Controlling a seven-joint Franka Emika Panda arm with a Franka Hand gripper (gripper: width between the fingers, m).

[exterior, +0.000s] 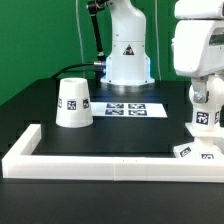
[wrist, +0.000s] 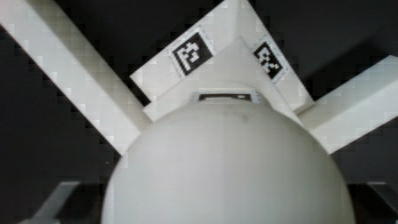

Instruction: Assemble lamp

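Nearest the wrist camera, a smooth matte white bulb [wrist: 222, 165], egg-round, filling most of the wrist view. Pinched by the gripper [exterior: 203, 98], with grey finger shapes dimly seen at either flank of the rounded body; fingertips themselves hidden behind it. In the exterior view, standing on the base under the hand at the exterior view's right, with a black-and-white square tag on its lower part [exterior: 204, 118].

Just below it, joined to it, the flat square base [exterior: 195, 152]: matte white, sharp-edged, tags on its faces. Seen corner-on past the bulb in the wrist view [wrist: 228, 55], two tags side by side, a third, partly hidden by the bulb, at the near edge.

Beside the base, the long white bar-shaped border [exterior: 100, 162], plain and straight-sided, running along the front of the black table [exterior: 130, 135] and turning back at the exterior view's left. In the wrist view, two of its pale arms [wrist: 71, 75] spreading out like a V on either side of the base.

Further back, towards the exterior view's left, the truncated-cone shade [exterior: 73, 103], standing upright on its wide end, several tags on its wall, well apart from bulb and base.

Beyond that, mid-table, the marker board [exterior: 127, 108], thin and flat, with several tags. Behind it the glossy white robot body [exterior: 128, 50], then a green backdrop [exterior: 40, 40].
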